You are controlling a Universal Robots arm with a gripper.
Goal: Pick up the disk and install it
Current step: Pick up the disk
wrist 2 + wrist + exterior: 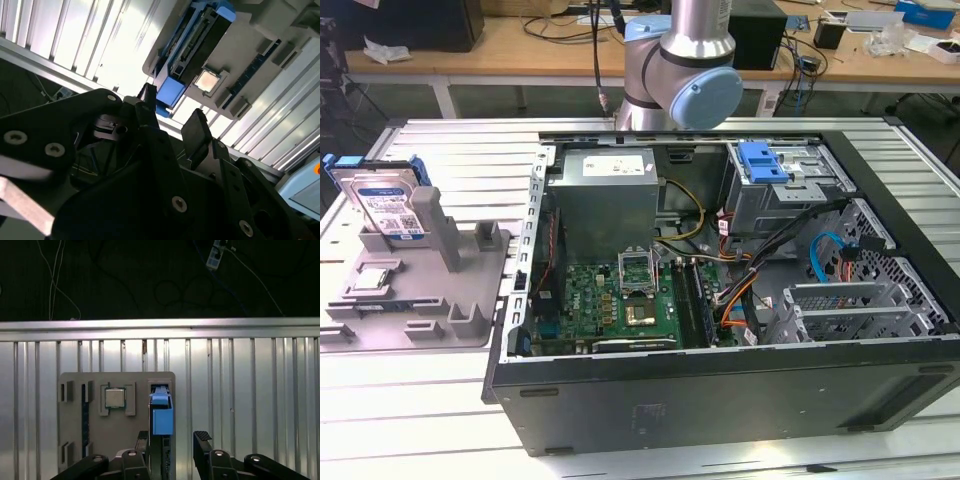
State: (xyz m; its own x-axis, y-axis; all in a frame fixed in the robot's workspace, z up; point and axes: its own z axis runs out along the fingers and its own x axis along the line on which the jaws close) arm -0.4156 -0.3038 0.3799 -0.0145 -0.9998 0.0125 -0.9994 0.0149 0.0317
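Observation:
The disk (390,205) stands on edge in a slot of the grey holder (460,290) at the exterior view's left, its white label and blue bracket showing. In the first wrist view the disk (161,412) appears edge-on, well beyond my gripper (172,441) and close to the line of one finger. My gripper (172,116) is open with nothing between its black fingers (199,131). The disk (189,45) lies some way off from the fingertips, apart from them.
A small square silver chip (370,281) sits in the holder beside the disk. The open computer case (720,380) takes up the exterior view's middle and right, with a blue latch (763,160) on its drive bay. The slatted table's edge (160,326) is near the holder.

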